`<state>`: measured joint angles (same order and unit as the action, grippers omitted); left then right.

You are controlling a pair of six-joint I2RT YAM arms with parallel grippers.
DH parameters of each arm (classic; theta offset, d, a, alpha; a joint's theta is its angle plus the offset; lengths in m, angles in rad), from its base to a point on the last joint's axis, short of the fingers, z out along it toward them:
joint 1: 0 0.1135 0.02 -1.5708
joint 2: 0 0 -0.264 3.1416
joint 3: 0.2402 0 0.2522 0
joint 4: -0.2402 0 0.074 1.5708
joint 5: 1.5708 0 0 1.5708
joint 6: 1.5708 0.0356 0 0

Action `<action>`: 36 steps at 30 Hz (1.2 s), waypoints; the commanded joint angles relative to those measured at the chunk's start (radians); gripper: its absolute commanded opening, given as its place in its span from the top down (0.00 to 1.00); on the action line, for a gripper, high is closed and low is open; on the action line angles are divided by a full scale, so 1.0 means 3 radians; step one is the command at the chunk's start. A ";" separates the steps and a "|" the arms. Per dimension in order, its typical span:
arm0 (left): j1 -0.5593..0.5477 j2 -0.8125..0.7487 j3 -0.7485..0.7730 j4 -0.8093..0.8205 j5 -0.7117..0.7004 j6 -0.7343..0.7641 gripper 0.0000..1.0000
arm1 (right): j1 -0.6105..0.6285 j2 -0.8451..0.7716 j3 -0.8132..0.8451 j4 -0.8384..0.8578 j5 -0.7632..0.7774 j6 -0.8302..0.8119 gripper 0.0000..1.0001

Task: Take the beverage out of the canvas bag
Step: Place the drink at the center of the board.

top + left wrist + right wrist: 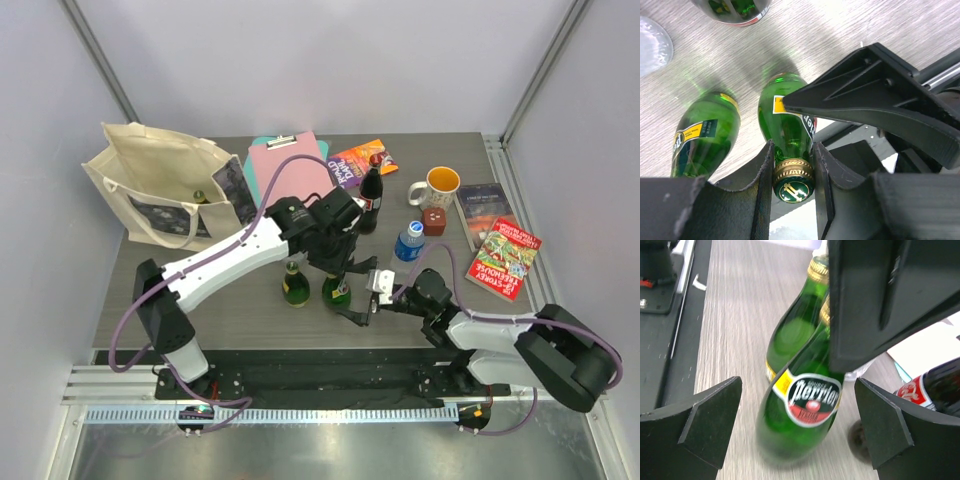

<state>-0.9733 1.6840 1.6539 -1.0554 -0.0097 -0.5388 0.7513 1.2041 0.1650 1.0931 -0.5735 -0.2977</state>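
Observation:
The cream canvas bag [165,185] stands open at the back left, with a green bottle top [200,197] showing inside. My left gripper [340,262] is shut on the neck of a green Perrier bottle [337,290], just under its gold cap [792,185]. In the left wrist view the left gripper [792,165] has both pads against the neck. The bottle [805,405] leans slightly, its base at or just above the table. My right gripper [362,298] is open, and in the right wrist view its fingers [710,420] stand either side of the bottle's body without touching it. A second green bottle [294,286] stands just left.
A dark cola bottle [371,195], a water bottle [407,243], a white mug [437,186] and a small red box [433,221] stand behind the grippers. Books [505,258] lie at the right. A pink clipboard [285,165] lies at the back.

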 commanded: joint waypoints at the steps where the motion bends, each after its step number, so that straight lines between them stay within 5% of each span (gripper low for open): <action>1: -0.0048 -0.0045 0.0234 0.0118 -0.0100 0.0093 1.00 | -0.0045 -0.0316 0.0089 -0.0701 -0.0159 -0.0260 0.00; 8: -0.0130 -0.0025 0.0137 0.0169 -0.0208 0.0144 0.92 | -0.0081 -0.0910 0.0145 -0.1582 -0.0159 -0.0413 0.00; 10: -0.0156 -0.0055 0.0071 0.0189 -0.0218 0.0160 0.70 | -0.0091 -0.1053 0.0207 -0.1808 -0.0077 -0.0465 0.00; 16: -0.0171 -0.0127 -0.0031 0.0230 -0.0223 0.0206 0.50 | -0.0096 -0.1206 0.0334 -0.2181 -0.0001 -0.0470 0.00; 24: -0.0171 -0.0346 -0.0108 0.0307 -0.0325 0.0221 0.43 | -0.0096 -0.1426 0.0503 -0.2615 0.0025 -0.0516 0.00; 31: -0.0151 -0.0755 0.0117 0.0368 -0.0790 0.0344 0.22 | -0.0096 -0.1518 0.0896 -0.3126 -0.0072 -0.0577 0.00; 36: 0.0201 -0.1103 0.0132 0.0669 -0.0893 0.0400 0.14 | -0.0096 -0.1493 0.1336 -0.3505 -0.0057 -0.0654 0.00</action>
<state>-0.9970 1.4586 1.6520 -0.9646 -0.2153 -0.4438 0.7254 0.7658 0.4423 0.1287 -0.5823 -0.4637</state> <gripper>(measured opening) 0.842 0.996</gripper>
